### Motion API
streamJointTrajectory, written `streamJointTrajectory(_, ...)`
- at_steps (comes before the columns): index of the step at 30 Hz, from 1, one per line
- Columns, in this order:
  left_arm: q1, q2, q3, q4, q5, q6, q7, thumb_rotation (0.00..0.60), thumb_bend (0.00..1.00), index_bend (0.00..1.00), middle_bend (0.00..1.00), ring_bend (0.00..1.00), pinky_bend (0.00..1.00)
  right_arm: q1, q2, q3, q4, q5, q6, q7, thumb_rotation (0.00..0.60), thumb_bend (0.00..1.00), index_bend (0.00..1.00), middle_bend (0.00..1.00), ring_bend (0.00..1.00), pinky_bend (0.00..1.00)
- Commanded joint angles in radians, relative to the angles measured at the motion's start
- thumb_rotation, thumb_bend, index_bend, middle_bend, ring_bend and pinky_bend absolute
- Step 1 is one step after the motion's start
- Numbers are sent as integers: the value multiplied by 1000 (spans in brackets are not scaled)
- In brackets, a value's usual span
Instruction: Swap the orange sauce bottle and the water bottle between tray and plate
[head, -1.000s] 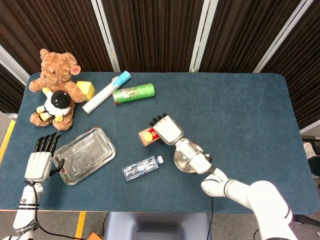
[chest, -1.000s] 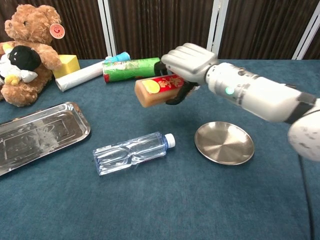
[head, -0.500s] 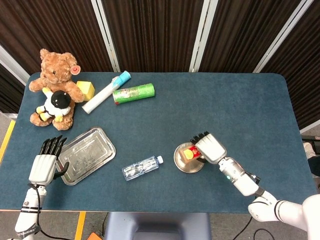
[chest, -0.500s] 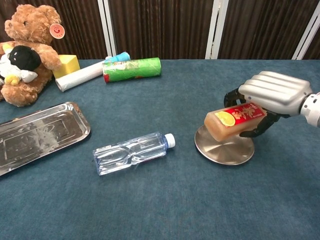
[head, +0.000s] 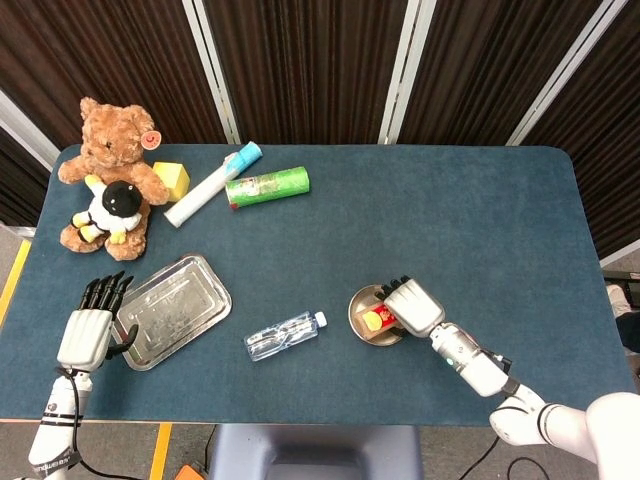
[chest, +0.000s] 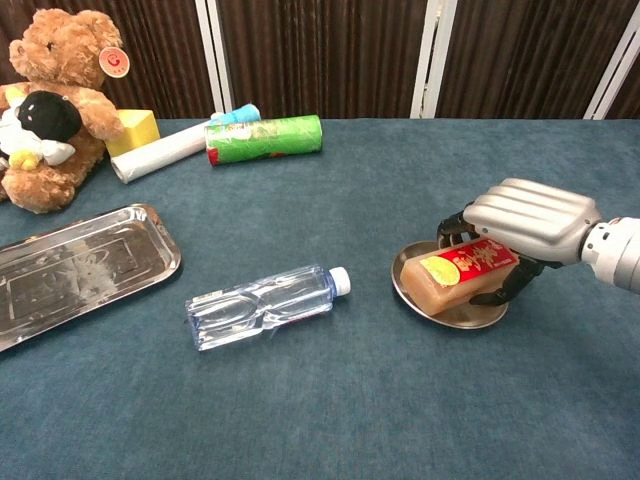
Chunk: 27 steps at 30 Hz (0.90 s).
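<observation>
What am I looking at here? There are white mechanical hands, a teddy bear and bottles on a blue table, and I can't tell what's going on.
This is a two-armed robot steered by a person, and both pictures come from its own cameras: one on its head looking down, one on its chest looking across the table.

The right hand holds an orange sauce bottle lying on its side, low over a round metal plate; whether the bottle touches it yet is hard to tell. The left hand is empty, fingers apart, beside a metal tray.

A clear water bottle lies on the cloth between tray and plate. At the far side sit a teddy bear with a small black-and-white plush toy, a yellow block, a white roll and a green can.
</observation>
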Motion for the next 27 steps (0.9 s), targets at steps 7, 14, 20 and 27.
streamJointTrajectory(7,2,3,-3,-2,-1,3,-1,600,408,0,10,0,67,11,25,6,-37,-9,-40,20,600,235,305,520,437,851)
streamJointTrajectory(14,0,3,-3,-1,-2,-1,-2,600,407,0,9,0,67,2,62,12,-85,-18,-27,20,600,213,164,475,396,815)
streamJointTrajectory(20,4,8,0,-8,8,12,-1,600,406,0,10,0,67,-19,121,13,-158,-36,19,38,600,197,44,409,331,720)
streamJointTrajectory(27,1,17,33,-42,72,23,-33,600,406,0,9,0,70,-128,248,-12,-313,-122,253,151,600,143,0,210,100,362)
